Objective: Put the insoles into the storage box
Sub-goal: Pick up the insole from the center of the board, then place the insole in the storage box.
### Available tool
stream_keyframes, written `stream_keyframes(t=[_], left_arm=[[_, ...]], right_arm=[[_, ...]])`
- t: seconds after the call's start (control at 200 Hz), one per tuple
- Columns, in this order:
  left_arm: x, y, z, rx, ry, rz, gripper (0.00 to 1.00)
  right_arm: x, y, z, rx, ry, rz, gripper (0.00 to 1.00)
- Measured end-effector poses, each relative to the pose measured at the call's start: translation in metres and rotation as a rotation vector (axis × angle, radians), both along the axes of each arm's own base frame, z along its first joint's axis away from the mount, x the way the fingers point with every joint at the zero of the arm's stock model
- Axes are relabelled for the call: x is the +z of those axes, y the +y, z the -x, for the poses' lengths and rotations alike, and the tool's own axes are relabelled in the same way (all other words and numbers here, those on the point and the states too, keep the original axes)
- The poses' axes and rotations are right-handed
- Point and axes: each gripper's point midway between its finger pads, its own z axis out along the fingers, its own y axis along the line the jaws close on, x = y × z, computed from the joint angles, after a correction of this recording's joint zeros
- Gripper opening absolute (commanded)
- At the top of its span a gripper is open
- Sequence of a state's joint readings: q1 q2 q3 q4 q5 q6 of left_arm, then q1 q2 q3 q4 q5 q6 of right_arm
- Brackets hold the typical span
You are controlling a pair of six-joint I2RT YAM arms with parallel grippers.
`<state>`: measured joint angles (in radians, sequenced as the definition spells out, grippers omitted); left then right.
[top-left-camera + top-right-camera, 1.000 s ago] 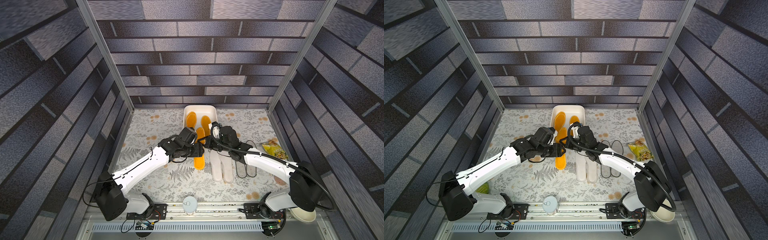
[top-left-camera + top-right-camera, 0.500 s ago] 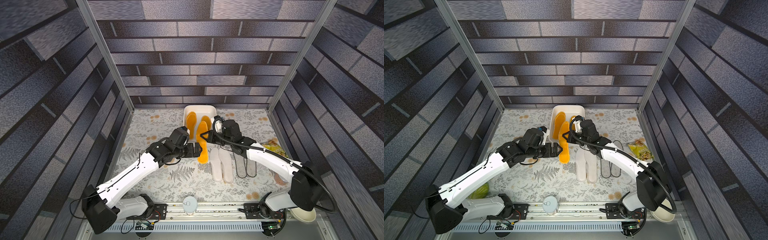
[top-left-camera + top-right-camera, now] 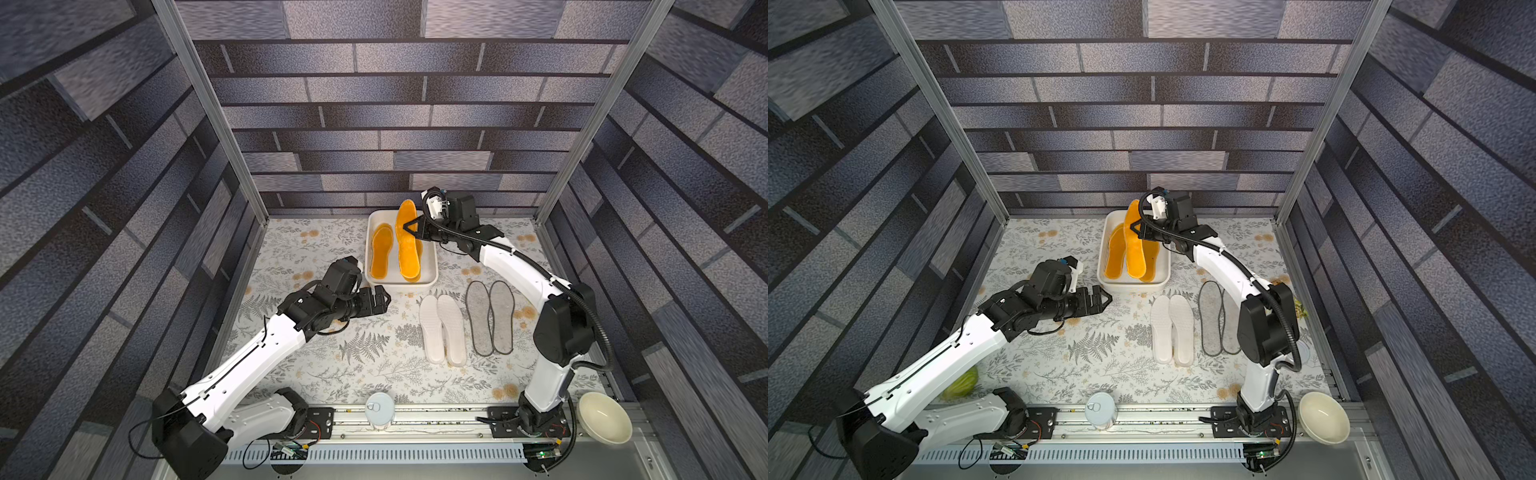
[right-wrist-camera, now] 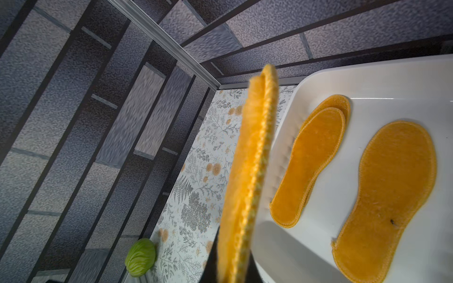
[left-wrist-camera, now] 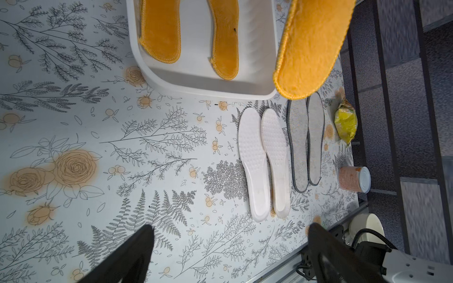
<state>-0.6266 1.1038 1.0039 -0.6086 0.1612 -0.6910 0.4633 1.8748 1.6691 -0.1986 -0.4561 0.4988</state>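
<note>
Orange insole (image 4: 247, 171) edge-on between clenched right fingers (image 4: 212, 264), tips hidden; left fingers (image 5: 127, 257) spread wide, empty.

No words or numbers can be read anywhere. The tin can (image 5: 354, 179) has a pink label, but its print is too blurry to read. The yellow snack bag (image 5: 345, 125) has no letters that can be made out.
</note>
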Motion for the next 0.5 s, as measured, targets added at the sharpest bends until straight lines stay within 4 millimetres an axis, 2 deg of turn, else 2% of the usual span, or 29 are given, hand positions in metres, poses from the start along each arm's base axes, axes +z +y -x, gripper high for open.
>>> stream_keyframes(t=[0.175, 0.265, 0.381, 0.501], left_arm=[[-0.005, -0.003, 0.001, -0.006, 0.019, 0.019, 1.00], [-0.007, -0.005, 0.001, -0.013, 0.031, 0.028, 1.00], [-0.008, -0.005, 0.001, -0.012, 0.039, 0.033, 1.00], [-0.008, -0.003, 0.000, -0.008, 0.046, 0.039, 1.00]], right_arm=[[-0.037, -0.001, -0.039, -0.033, 0.066, 0.014, 0.00], [-0.066, 0.002, -0.056, -0.045, 0.114, 0.025, 0.00], [-0.107, 0.004, -0.066, -0.057, 0.201, 0.058, 0.00], [-0.144, 0.001, -0.066, -0.071, 0.290, 0.099, 0.00]])
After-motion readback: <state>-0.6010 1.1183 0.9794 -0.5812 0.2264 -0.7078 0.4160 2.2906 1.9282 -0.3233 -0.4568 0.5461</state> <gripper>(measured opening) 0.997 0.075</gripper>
